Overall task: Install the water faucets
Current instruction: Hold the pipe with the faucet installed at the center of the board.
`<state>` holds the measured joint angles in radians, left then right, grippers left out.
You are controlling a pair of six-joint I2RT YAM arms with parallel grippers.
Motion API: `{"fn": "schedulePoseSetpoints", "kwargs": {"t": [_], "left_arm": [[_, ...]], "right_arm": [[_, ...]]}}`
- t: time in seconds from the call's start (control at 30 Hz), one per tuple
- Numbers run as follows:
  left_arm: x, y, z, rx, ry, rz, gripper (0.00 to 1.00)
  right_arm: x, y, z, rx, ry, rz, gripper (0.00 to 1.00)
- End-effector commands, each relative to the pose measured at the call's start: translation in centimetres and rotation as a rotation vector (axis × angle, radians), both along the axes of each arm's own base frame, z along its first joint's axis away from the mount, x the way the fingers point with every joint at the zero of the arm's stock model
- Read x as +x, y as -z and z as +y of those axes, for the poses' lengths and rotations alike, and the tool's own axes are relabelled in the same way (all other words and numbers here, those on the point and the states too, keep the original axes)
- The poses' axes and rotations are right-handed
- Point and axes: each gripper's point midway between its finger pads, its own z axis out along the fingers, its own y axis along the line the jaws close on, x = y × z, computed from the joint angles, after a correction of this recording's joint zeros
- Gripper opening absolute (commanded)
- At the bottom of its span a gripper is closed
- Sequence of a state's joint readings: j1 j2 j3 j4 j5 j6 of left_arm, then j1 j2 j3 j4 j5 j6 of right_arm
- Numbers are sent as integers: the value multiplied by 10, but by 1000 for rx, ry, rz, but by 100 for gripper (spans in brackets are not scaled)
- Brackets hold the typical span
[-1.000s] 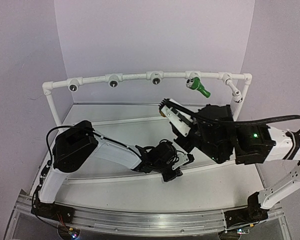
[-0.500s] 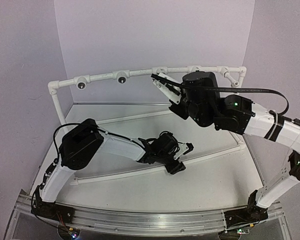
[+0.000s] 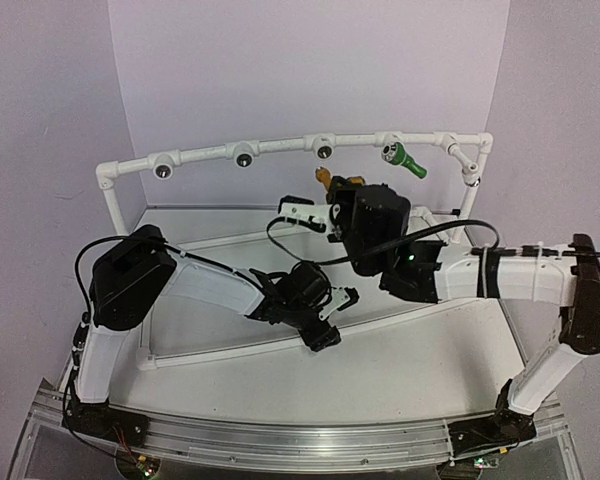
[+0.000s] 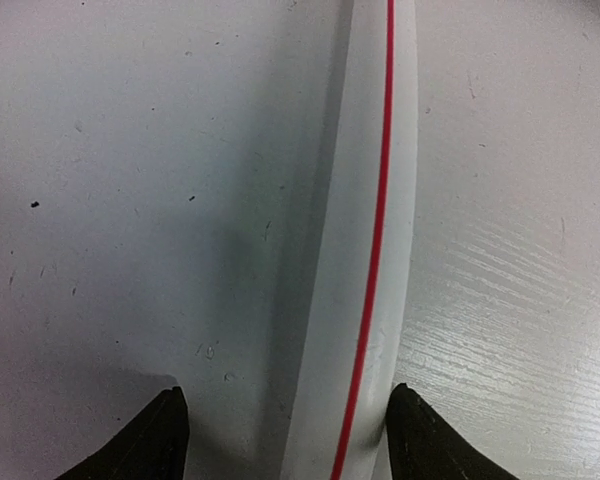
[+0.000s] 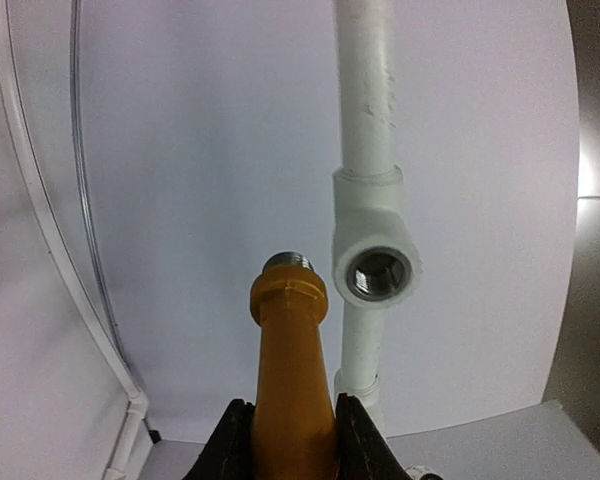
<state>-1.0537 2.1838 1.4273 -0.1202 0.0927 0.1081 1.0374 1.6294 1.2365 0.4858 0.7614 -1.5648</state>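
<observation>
Right fingers grip the yellow-orange plastic faucet thread-forward, ready for screwing into the white pipe socket; left fingers stand wide, empty.

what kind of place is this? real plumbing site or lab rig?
Most likely a lab test cell: plain backdrop walls, a mock white pipe frame on a table, arms bolted to an aluminium rail.

First faucet: we see yellow-orange, grey tip.
Second faucet: we see green.
Pipe frame: white.
Lower frame pipe: white, thin red line.
</observation>
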Motion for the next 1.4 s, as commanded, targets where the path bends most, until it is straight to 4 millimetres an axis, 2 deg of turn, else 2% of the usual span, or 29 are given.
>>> {"fn": "schedulePoseSetpoints", "kwargs": {"t": [0.0,0.13,0.27,0.4,0.5,0.8,1.37], "left_arm": [[-1,33,11,65,11,36,63],[-4,37,11,65,21,48,49],[-12,42,11,62,50,81,34],[-19,48,14,66,63,110,27],[-23,54,17,72,66,132,23],[-31,66,22,80,62,178,1],[-36,66,24,82,66,190,0]], "right_arm": [[-10,-48,-11,-6,32,-258,0],[-11,-53,-16,15,31,-244,0],[-12,-47,-13,-17,-1,-187,0],[-13,-48,-18,-9,-1,-136,0],[-11,-58,-18,24,11,-133,0],[3,-63,-18,51,12,-133,0],[11,-60,-8,59,1,-118,0]]}}
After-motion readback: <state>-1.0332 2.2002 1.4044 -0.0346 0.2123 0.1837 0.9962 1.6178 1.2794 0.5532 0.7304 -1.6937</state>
